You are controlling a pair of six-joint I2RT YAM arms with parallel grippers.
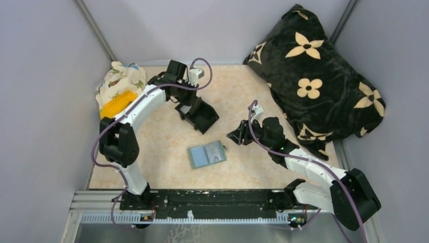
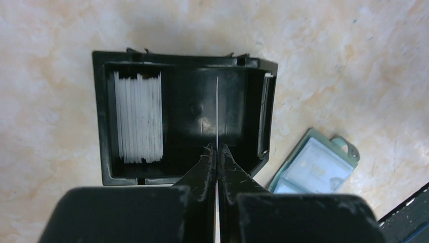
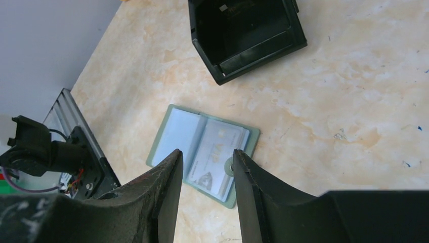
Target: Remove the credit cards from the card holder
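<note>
Your left hand [image 2: 217,148] is pinched fully closed, and a thin card [image 2: 217,111] stands edge-on between its fingers. From the wrist view it shows only as a fine white line. That card hangs over the open black box [image 2: 101,116], above the box's middle compartment. At 9 o'clock of it inside the box, a stack of white cards [image 2: 139,119] stands on edge against the wall.

Your right hand [image 3: 206,154] is partly open and grips nothing. In its own wrist view the card holder [image 1: 206,154] shows in the gap between the two fingers. From above, this hand sits at 2 o'clock of the holder and apart from it.

The card holder lies flat and open on the tabletop [image 1: 162,136], near the middle and a little toward 6 o'clock. Its blue-grey pockets face up. A pale card [image 3: 215,147] with printed lettering sits in one pocket, on the side with the snap tab [image 2: 346,147]. The black box lies at 12 o'clock of the holder, near it but not touching.

A black blanket [image 1: 313,76] with cream flowers is heaped at the tabletop's 2 o'clock corner. At 10 o'clock there is a patterned cloth bundle [image 1: 121,78], with an orange object [image 1: 119,103] against it.
</note>
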